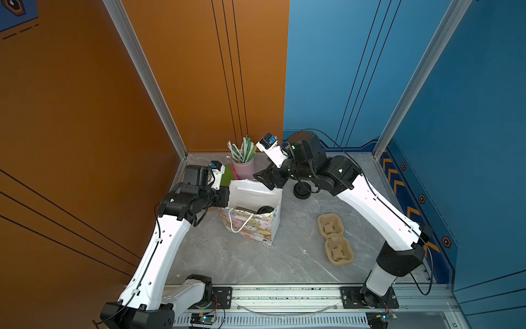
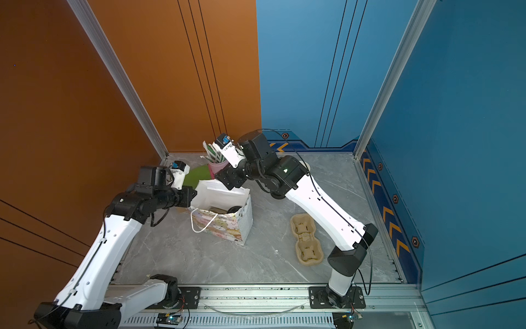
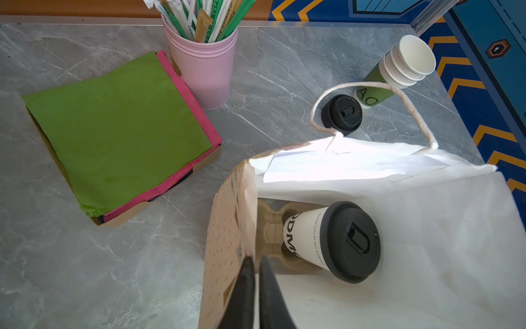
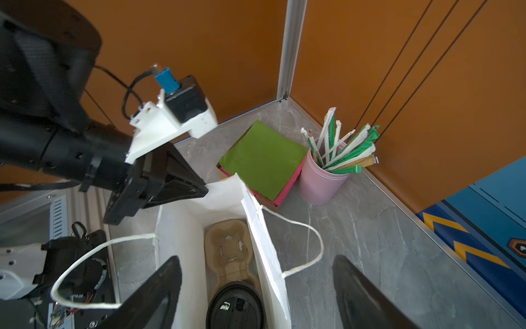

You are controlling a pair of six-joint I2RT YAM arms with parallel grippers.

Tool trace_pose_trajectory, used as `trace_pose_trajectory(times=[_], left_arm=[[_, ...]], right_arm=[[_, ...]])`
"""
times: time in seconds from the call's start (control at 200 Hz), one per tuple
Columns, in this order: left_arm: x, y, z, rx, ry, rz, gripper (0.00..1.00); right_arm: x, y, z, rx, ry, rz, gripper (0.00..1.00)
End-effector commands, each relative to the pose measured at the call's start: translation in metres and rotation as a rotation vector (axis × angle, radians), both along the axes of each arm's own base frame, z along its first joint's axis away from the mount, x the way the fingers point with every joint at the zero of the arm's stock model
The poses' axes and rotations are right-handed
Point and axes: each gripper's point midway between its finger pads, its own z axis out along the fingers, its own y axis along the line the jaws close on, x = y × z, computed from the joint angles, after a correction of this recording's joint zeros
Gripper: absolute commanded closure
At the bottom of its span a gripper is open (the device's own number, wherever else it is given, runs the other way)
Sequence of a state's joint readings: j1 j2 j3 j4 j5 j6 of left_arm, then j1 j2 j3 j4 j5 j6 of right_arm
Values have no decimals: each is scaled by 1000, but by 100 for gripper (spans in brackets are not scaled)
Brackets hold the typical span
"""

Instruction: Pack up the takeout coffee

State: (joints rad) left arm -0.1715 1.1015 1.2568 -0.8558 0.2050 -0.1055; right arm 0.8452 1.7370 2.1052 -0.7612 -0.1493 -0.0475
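The takeout coffee (image 3: 313, 239), a white cup with a black sip lid (image 4: 234, 306), stands in a brown cardboard carrier (image 4: 227, 247) at the bottom of the paper gift bag (image 1: 253, 228). In both top views only its lid (image 1: 264, 210) (image 2: 234, 210) shows over the rim. My left gripper (image 3: 257, 273) (image 1: 228, 196) sits astride the bag's left wall, its fingers a narrow slit apart. My right gripper (image 4: 256, 287) (image 1: 266, 180) hovers wide open over the bag's far wall (image 4: 264, 256), one finger inside and one outside, gripping nothing.
A pink cup of wrapped straws (image 3: 205, 68) and a tray of green and pink napkins (image 3: 113, 128) stand behind the bag in the corner. A loose black lid (image 3: 341, 114) and a stack of lidless cups (image 3: 404, 65) lie beyond it. An empty two-cup carrier (image 1: 334, 239) lies to the right.
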Motion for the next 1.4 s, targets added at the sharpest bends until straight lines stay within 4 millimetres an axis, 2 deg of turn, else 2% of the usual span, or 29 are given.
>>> trace_pose_trajectory(times=[0.0,0.12,0.23,0.335,0.36,0.521,0.716,0.971,1.216,1.396], left_arm=[[-1,0,18,-12,-49,8,73],[0,2,35,-11,-92,19,52],[2,3,59,-16,-151,26,38],[6,4,88,-23,-216,30,28],[8,4,95,-23,-233,32,27],[28,2,130,-15,-302,30,23],[74,-7,141,24,-310,-3,24],[150,-19,119,161,-301,-96,26],[217,-29,69,189,-228,-139,28],[254,-27,34,198,-180,-116,33]], right_arm=[[28,-4,-1,95,34,-122,17],[37,-12,-10,98,41,-168,17],[39,-20,-16,121,37,-195,16],[38,-32,-9,167,24,-215,13],[37,-35,-18,156,36,-220,12],[29,-54,-20,164,24,-241,7],[10,-80,-29,173,21,-267,3],[-19,-121,-49,179,37,-325,0],[-42,-152,-72,202,69,-387,0],[-53,-172,-81,221,69,-429,0]])
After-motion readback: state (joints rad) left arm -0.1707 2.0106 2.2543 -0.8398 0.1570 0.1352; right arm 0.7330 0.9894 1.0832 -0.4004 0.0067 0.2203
